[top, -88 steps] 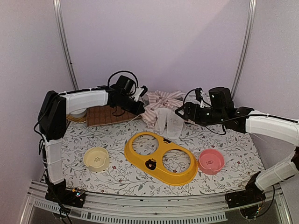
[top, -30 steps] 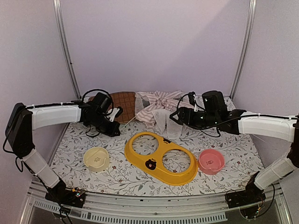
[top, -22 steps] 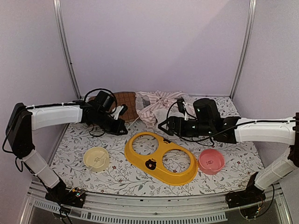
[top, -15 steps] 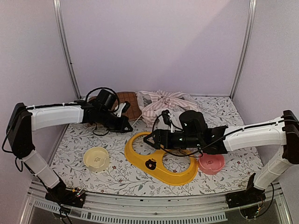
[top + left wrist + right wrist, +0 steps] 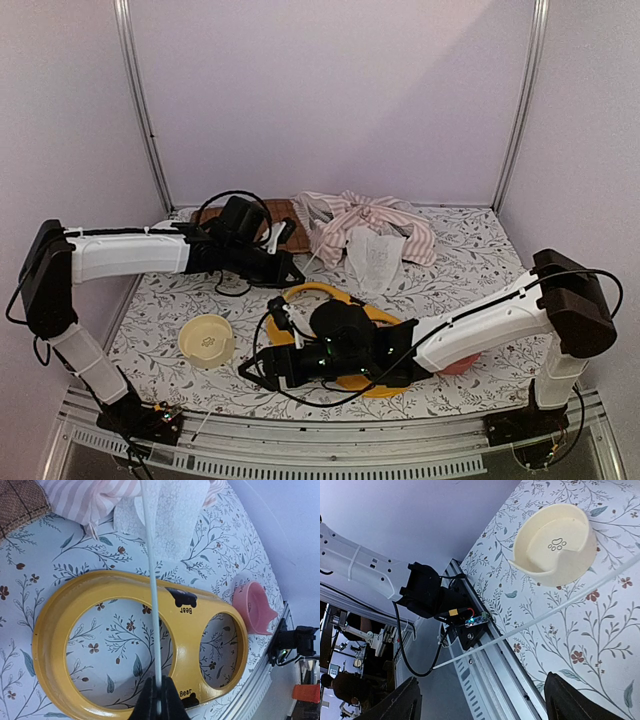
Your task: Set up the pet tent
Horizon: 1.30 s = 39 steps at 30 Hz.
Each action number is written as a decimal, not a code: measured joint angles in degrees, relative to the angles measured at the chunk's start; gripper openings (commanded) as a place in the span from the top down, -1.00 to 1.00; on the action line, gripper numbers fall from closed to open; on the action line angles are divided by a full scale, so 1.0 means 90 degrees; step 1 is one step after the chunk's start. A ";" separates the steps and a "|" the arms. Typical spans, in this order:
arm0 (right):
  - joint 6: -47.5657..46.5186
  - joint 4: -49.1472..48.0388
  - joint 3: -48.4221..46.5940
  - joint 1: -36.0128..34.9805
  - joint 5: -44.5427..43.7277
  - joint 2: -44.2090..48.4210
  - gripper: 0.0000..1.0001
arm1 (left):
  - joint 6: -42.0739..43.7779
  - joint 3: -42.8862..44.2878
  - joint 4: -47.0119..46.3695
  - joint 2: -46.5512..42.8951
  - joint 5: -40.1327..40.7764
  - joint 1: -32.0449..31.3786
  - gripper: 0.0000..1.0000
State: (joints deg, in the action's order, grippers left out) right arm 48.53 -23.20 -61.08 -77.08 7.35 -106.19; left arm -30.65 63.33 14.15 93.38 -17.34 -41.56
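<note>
The pet tent (image 5: 372, 226) lies collapsed at the back centre, a heap of pink-and-white striped fabric with lace curtains hanging at its front. It also shows at the top of the left wrist view (image 5: 100, 500). My left gripper (image 5: 293, 272) is just left of the tent. It is shut on a thin white pole (image 5: 152, 590) that runs from the fingers (image 5: 172, 710) up into the fabric. My right gripper (image 5: 248, 368) reaches across to the front left. In its wrist view the gripper (image 5: 481, 695) is wide open and empty. A white pole (image 5: 540, 620) crosses ahead of it, its end over the front rail.
A yellow double bowl holder (image 5: 305, 296) lies mid-table, mostly under the right arm (image 5: 470, 325); it also shows in the left wrist view (image 5: 200, 610). A cream bowl (image 5: 207, 340) sits front left and a pink bowl (image 5: 252, 610) front right. A brown quilted mat (image 5: 225, 213) lies back left.
My right arm has swung from the tent at the back right down and across to the front left, over the yellow holder. My left gripper has moved right towards the tent.
</note>
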 measured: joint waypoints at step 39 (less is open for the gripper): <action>0.0891 -0.0614 -0.1333 -0.0743 -0.0602 -0.1897 0.22 | 0.0046 0.0019 -0.0386 0.0308 0.0000 -0.0211 1.00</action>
State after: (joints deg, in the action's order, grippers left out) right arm 56.55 -28.73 -73.08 -83.77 1.93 -123.26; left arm -30.24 63.51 10.68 96.16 -17.34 -43.46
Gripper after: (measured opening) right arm 0.388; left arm 0.006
